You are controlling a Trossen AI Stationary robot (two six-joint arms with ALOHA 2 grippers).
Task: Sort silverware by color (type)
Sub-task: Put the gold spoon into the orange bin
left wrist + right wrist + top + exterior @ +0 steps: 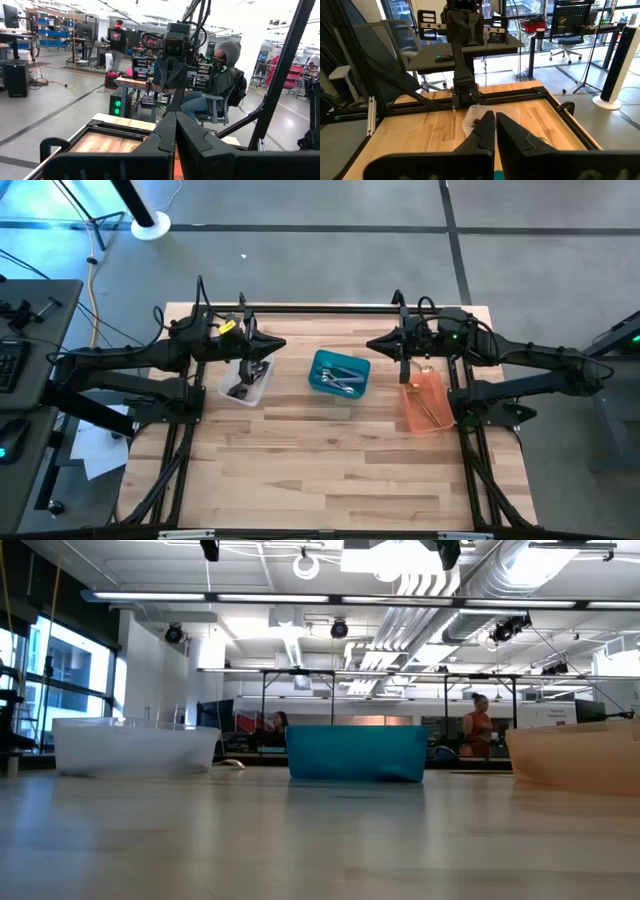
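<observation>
Most of the silverware lies sorted in three bins on the wooden table. Dark pieces are in the clear bin, silver pieces in the teal bin, and thin gold pieces in the orange bin. My left gripper hovers shut above the clear bin's far end, pointing level toward the table's right. My right gripper hovers shut between the teal and orange bins, pointing toward the left. Both hold nothing, and their fingertips are pressed together.
In the low view the clear bin, teal bin and orange bin stand in a row across the table. Bare wood stretches toward the near edge. A black frame borders the table. A person in a hood sits beyond it.
</observation>
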